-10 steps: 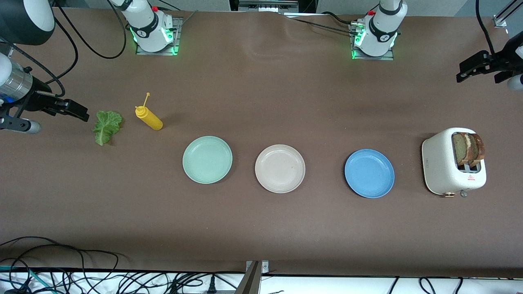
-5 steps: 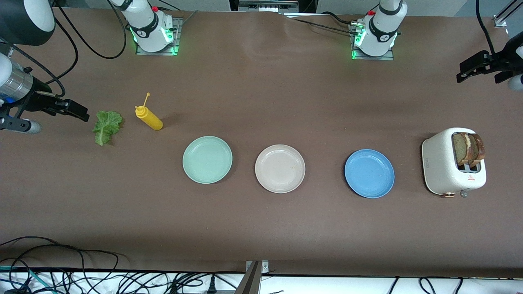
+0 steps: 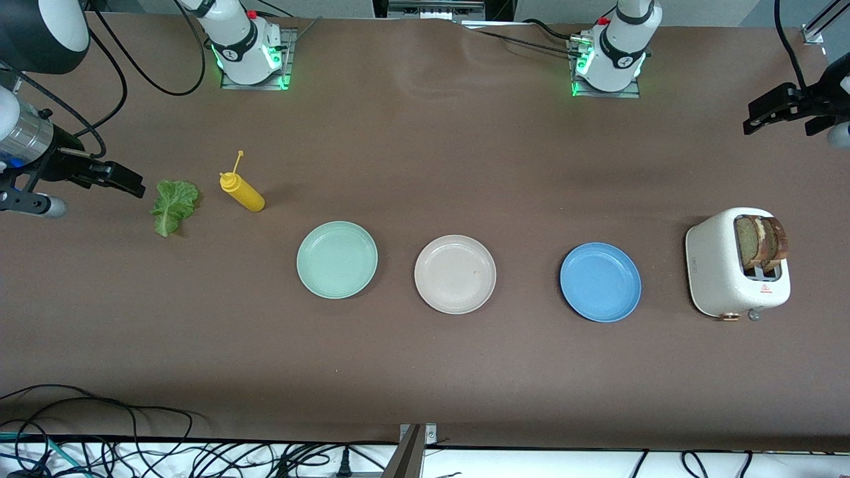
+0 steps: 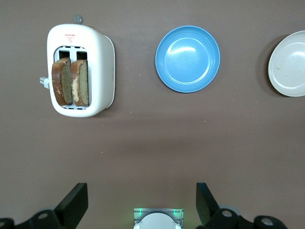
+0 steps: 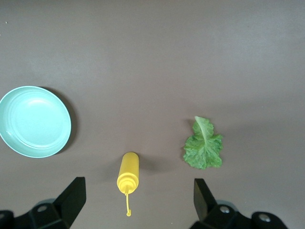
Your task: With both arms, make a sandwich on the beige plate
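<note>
Both grippers, left (image 4: 142,205) and right (image 5: 136,202), hang released and empty. Your bread (image 3: 762,240) stands stiff in the toaster (image 3: 714,272); pinch its crust. The lettuce (image 3: 174,204) looks limp, light

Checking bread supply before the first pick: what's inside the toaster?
The toaster holds two bread slices, one per slot, standing upright with their tops sticking out. Their lower parts are hidden inside the slots, so nothing below the slices can be seen.
</note>
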Motion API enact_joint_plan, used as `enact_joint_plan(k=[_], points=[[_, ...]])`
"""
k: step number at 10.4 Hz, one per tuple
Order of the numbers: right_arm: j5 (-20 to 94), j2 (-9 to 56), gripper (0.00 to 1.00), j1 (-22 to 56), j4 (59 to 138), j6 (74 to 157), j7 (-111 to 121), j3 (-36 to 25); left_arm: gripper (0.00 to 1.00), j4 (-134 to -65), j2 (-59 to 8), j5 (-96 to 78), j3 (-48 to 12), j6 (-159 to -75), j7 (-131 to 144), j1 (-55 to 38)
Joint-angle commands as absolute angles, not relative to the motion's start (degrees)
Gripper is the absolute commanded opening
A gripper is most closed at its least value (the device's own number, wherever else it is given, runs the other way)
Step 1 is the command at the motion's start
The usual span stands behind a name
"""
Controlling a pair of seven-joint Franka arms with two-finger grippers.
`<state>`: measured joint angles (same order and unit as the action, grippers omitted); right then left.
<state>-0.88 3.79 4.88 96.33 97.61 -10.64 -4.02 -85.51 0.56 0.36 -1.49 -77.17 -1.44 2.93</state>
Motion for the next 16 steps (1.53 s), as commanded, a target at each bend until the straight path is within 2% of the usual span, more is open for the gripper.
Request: enact_joint_plan(k=[1, 16], points=[[-0.1, 4.3, 1.0, 4.9, 95.0, 96.3, -11.2, -4.2, 1.0, -83.6, -0.3, 1.2, -1.6, -75.8, -1.9, 3.1], [-0.1, 4.4, 1.0, 4.7, 94.9, 95.4, -10.9, -4.4, 1.0, -83.2, 0.2, 1.3, -1.6, -75.6, -2.2, 3.3]])
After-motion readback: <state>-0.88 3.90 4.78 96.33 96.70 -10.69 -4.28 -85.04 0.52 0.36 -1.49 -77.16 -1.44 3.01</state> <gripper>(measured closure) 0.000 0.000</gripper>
